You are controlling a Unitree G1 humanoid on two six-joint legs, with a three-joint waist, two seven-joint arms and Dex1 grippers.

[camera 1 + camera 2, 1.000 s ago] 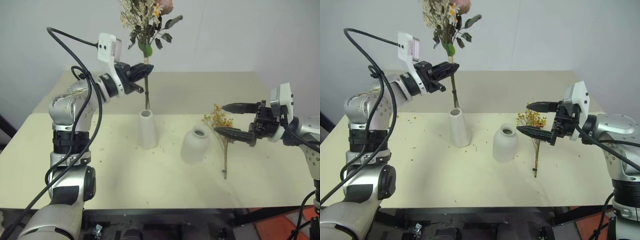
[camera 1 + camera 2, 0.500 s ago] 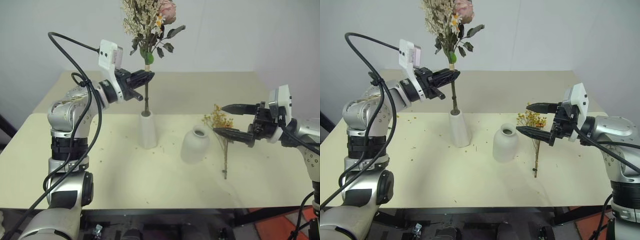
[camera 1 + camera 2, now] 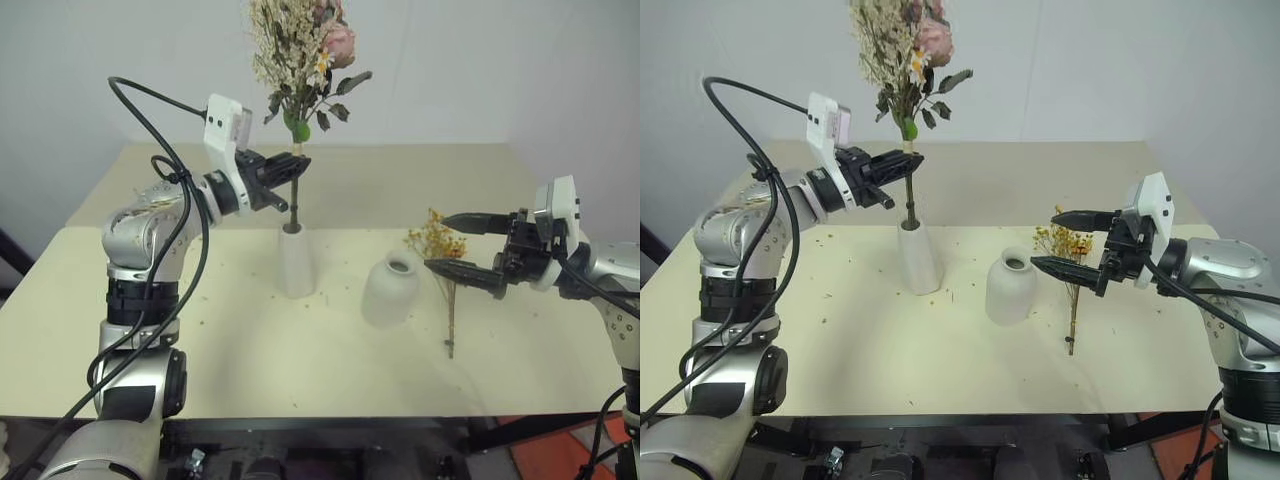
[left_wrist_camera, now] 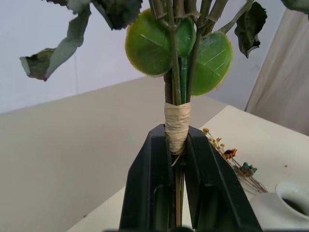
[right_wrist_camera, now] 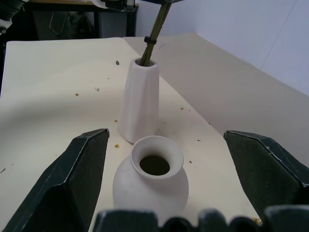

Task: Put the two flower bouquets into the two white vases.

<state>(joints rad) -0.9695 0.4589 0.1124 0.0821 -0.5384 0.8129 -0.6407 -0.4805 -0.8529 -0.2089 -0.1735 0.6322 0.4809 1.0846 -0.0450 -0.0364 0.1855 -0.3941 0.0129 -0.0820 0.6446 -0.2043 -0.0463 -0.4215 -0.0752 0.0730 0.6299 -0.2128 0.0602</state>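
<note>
Now the left gripper [image 3: 296, 167] clamps the mixed bunch [image 3: 300, 60], stems in the tall vase [image 3: 294, 260], while the right gripper [image 3: 458, 245] gapes empty.

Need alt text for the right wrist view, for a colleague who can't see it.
The open right gripper frames the squat white vase, empty, on the cream table. Behind it stands the tall white vase, the bouquet stems already in its mouth.

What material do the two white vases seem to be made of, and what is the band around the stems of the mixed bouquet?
Tall slim vase: probably ceramic, matte white; the wall looks opaque and shows no gloss.
Short round vase: apparently the same matte ceramic, with a thick, rounded lip.
Band on the mixed bouquet: it looks like cream paper tape or fibre wrap, wound in overlapping turns; which one is unclear.
</note>
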